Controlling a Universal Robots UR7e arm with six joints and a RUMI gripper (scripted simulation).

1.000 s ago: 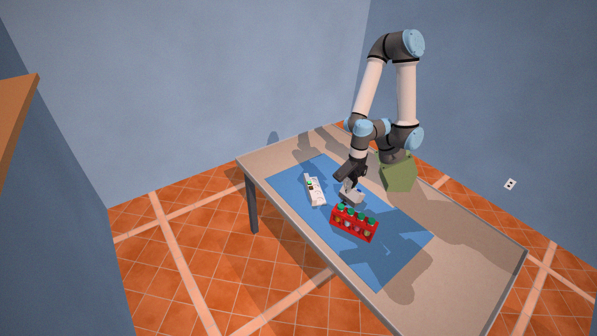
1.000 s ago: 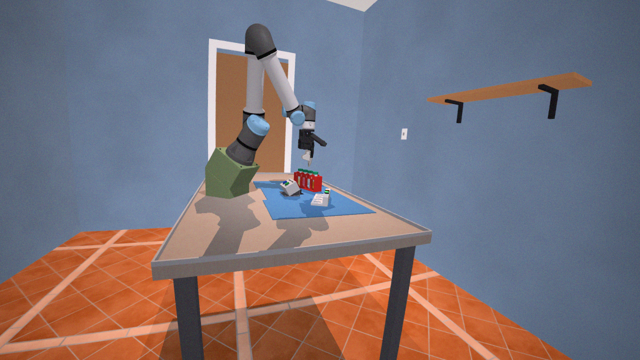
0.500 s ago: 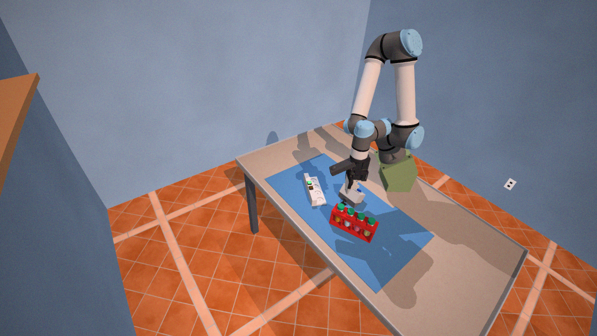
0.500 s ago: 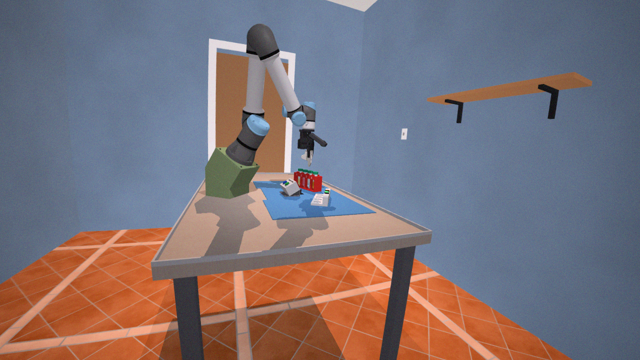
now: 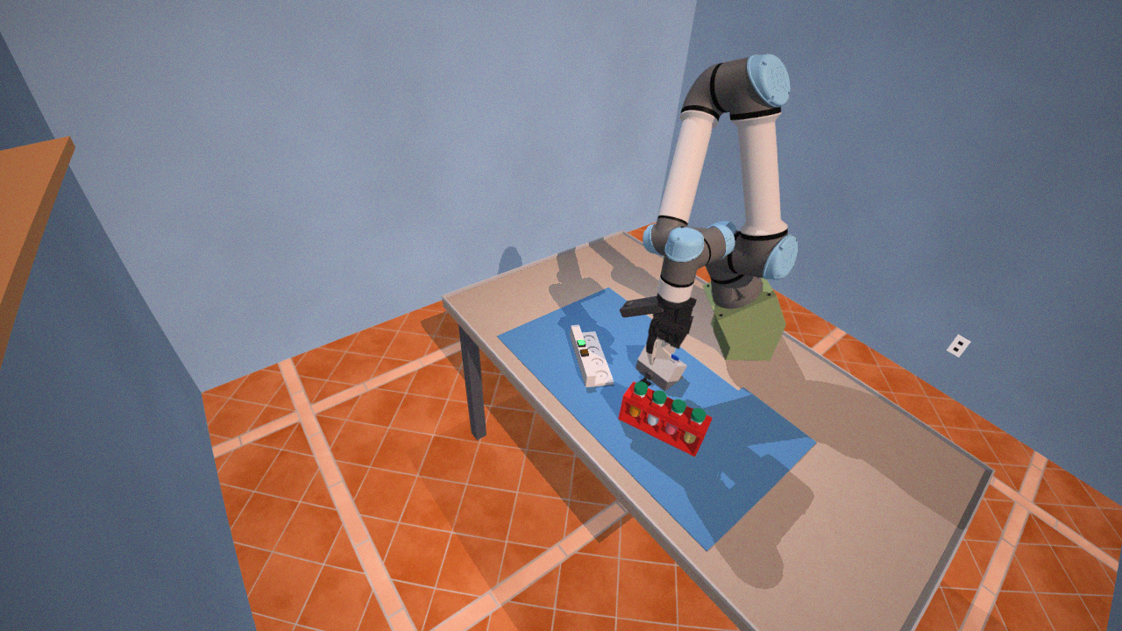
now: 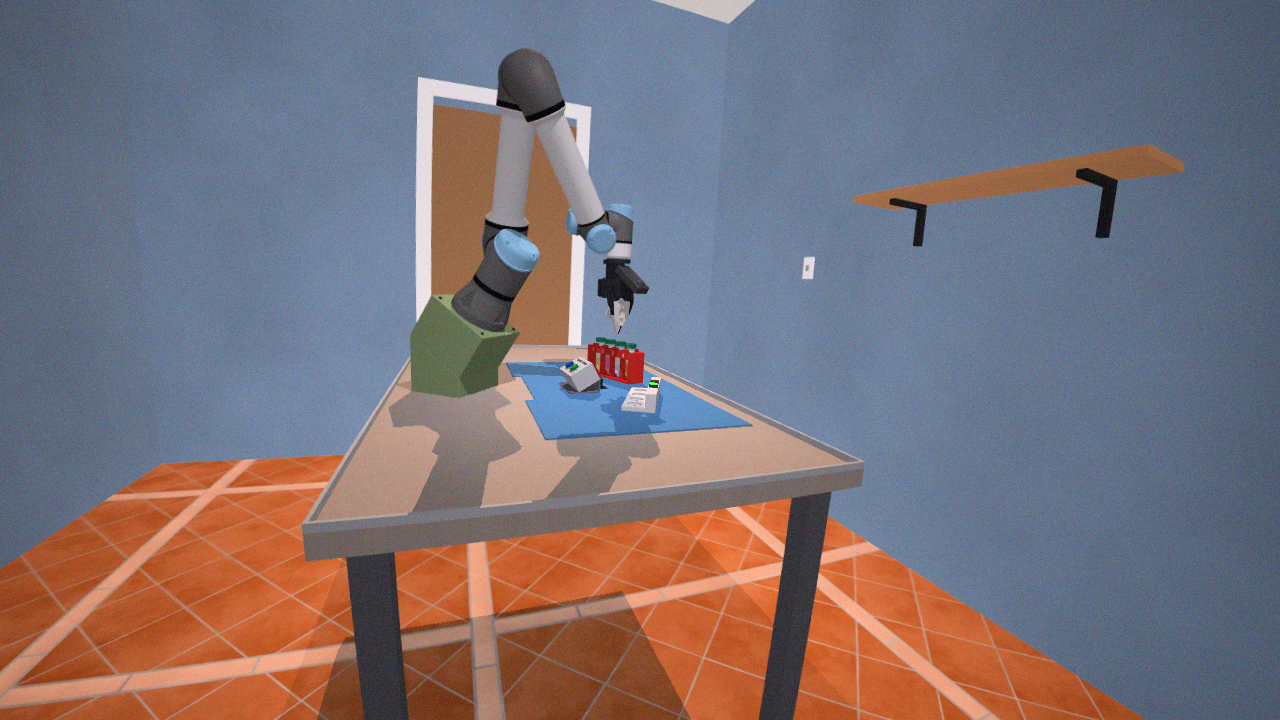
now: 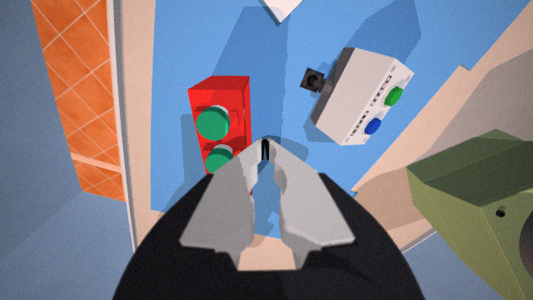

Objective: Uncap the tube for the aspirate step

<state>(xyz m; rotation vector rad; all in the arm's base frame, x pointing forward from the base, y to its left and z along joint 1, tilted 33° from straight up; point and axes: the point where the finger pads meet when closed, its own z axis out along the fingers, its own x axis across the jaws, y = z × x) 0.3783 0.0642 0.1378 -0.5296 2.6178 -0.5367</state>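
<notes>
Cap of tube 1 (image 5: 698, 414) (image 6: 600, 339): on its tube, at the end of the red rack (image 5: 625, 409) (image 6: 634, 368) (image 7: 231, 83) far from the cap tray (image 5: 602, 381) (image 6: 640, 400) (image 7: 281, 9). The gripper hides it in the wrist view.
Red rack: it holds four tubes upright in a row, so caps can be turned from above.
Green lamp (image 5: 580, 343) (image 6: 654, 383): lit, so the aspirate step is done. That is likely why the cap is out of its nest and back on. I cannot tell how tight it is.
Gripper (image 5: 652, 359) (image 6: 618, 332) (image 7: 264, 140): fingers pressed together with nothing in them, up in the air, pointing down. Probably shut to make a small poker for a key.
Key housing (image 5: 658, 368) (image 6: 586, 377) (image 7: 354, 96): its face slopes, maybe so the keys are easy to push. READY (image 6: 574, 368) (image 7: 393, 96) looks like the next key. A push on CYCLE (image 5: 674, 358) (image 6: 569, 363) (image 7: 373, 126) by mistake could happen, as they sit near each other.
Blue mat (image 5: 541, 333) (image 6: 590, 425) (image 7: 175, 83): under rack, tray and housing, on a tan table (image 5: 870, 486) (image 6: 429, 501) (image 7: 135, 83).
Room: blue walls, orange tile floor (image 5: 337, 564) (image 6: 554, 662) (image 7: 75, 50), brown door (image 6: 465, 197), wood shelf (image 5: 31, 180) (image 6: 1020, 177).

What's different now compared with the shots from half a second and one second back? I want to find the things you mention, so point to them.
The tool (image 5: 653, 361) (image 6: 618, 332) (image 7: 264, 140) has turned about its own axis, its black side arm swinging up the top view; it holds nothing now. Unchanged: the four green caps (image 5: 659, 397) (image 6: 621, 344) (image 7: 212, 123) on their tubes, the red rack (image 5: 704, 434) (image 6: 635, 368) (image 7: 228, 83), and the lit green lamp (image 5: 581, 343) (image 6: 654, 383).
</notes>
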